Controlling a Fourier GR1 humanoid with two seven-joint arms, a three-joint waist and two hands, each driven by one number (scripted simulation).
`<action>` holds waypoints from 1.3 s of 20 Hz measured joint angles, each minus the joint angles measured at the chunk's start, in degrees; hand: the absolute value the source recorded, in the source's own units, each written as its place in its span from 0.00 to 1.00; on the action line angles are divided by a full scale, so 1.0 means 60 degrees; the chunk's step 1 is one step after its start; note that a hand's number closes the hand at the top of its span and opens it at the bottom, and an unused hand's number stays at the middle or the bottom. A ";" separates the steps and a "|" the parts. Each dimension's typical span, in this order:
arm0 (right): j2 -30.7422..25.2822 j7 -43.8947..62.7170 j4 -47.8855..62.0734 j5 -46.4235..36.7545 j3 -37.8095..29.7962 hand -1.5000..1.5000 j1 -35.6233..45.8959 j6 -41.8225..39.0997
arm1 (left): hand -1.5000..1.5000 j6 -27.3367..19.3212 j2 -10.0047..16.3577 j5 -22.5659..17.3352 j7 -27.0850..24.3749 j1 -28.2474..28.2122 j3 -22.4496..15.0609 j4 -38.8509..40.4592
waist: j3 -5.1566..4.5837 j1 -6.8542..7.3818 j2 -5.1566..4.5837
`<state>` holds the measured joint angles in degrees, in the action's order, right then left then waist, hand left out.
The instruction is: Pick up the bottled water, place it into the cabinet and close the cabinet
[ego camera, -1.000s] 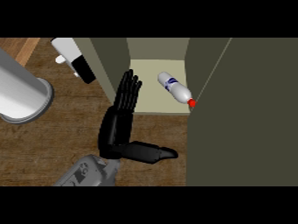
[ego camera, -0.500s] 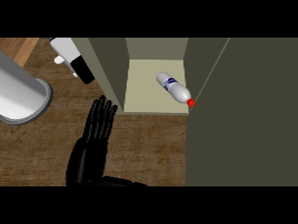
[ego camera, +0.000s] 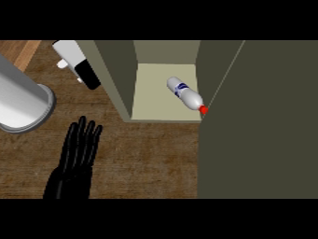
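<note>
Black left hand (ego camera: 75, 154) – fingers straight, flat, holding nothing, low-left over the wood counter (ego camera: 154, 158). Up & to the rt you see the bottled water (ego camera: 184, 93) lying on its side inside the cabinet (ego camera: 113, 74) – red cap near rt wall.

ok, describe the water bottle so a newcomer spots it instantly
Find the olive-green cabinet at the far side of the counter, its compartment open with a pale floor. The bottled water lies on its side on that floor by the right wall. It is the only thing in there: white with a blue label and a red cap, unlike the big grey cylinder out on the wood.
</note>
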<state>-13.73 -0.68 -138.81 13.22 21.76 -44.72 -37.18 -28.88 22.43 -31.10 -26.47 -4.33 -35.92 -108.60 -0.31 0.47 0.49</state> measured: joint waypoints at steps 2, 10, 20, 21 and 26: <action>0.0157 0.0233 -0.0073 -0.0344 0.0516 1.00 0.0103 0.0273 | 0.00 0.0122 0.0139 -0.0111 -0.0128 -0.0271 0.0173 -0.0109 | -0.0005 -0.0022 0.0014; 0.0701 0.1535 -0.0529 -0.2364 0.1756 1.00 0.1319 0.1185 | 0.00 0.0726 0.0831 -0.0603 -0.0388 -0.1259 0.0836 -0.0696 | -0.0021 0.0093 0.0030; 0.1306 0.3402 -0.0447 -0.2855 0.2679 1.00 0.3904 0.1374 | 0.00 0.1499 0.1451 -0.1155 -0.0653 -0.2043 0.1614 -0.1029 | -0.0048 0.0217 0.0060; 0.1338 0.3556 -0.0417 -0.2912 0.2796 1.00 0.4191 0.1424 | 0.00 0.1543 0.1491 -0.1182 -0.0667 -0.2109 0.1651 -0.1095 | -0.0050 0.0223 0.0061; 0.1136 0.4104 -0.0238 -0.3148 0.3239 1.00 0.5369 0.1633 | 0.00 0.2001 0.1728 -0.1408 -0.0845 -0.2409 0.1965 -0.1054 | -0.0065 0.0276 0.0032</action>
<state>-6.91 23.95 -140.25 -5.66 41.19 -12.50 -27.38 -16.87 32.79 -39.54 -31.54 -18.79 -24.12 -114.92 -0.70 2.12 0.68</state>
